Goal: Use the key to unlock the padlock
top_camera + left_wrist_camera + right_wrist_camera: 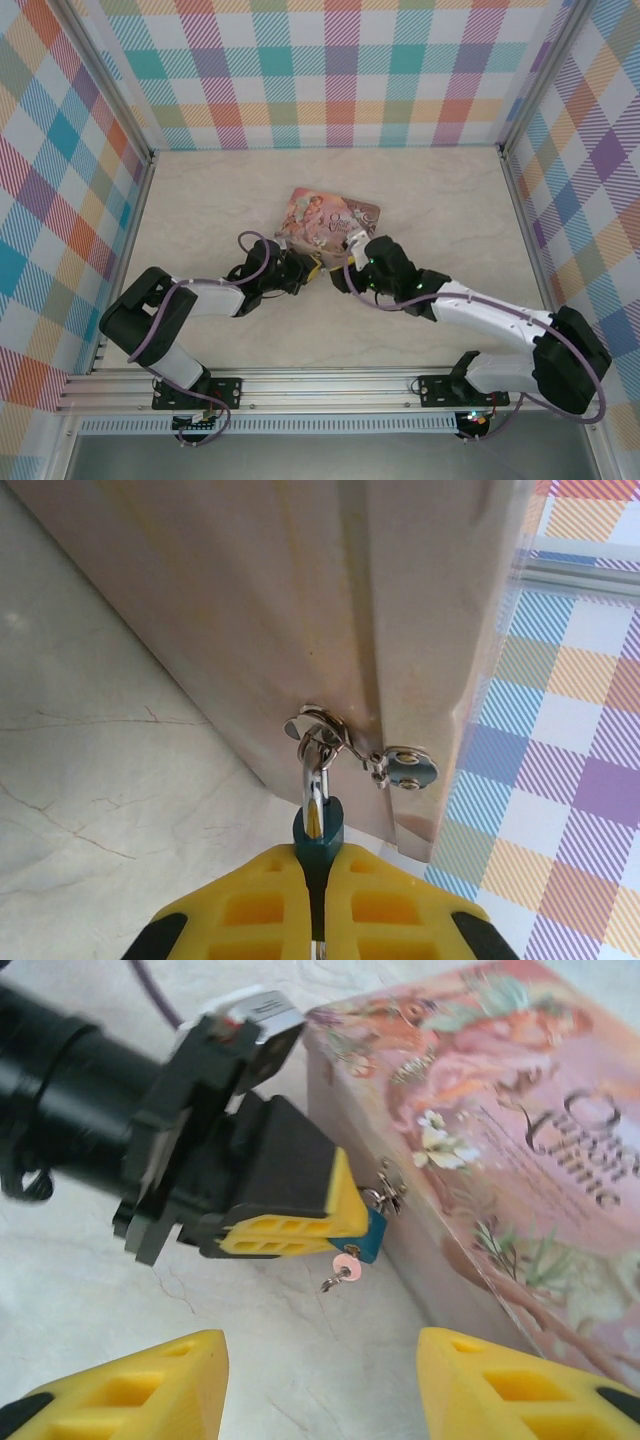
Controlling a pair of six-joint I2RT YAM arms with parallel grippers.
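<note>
In front of the tin [330, 215], at its side wall: left gripper [318, 880] pinched tight on the padlock [318, 825] by its teal body, shackle hooked through the tin's clasp [325, 728]. Just off that wall, touching the padlock's free end: the key [345, 1264]. Rightward, near the tin: right gripper [320, 1380], fingers spread, holding nothing.

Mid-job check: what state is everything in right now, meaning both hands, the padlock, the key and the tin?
left hand: shut on the padlock's body.
right hand: open, empty, short of the key.
padlock: shackle threaded through the hasp, looks closed.
key: sticking out of the padlock's underside, not gripped.
tin: lid down, fastened by the padlock.
</note>
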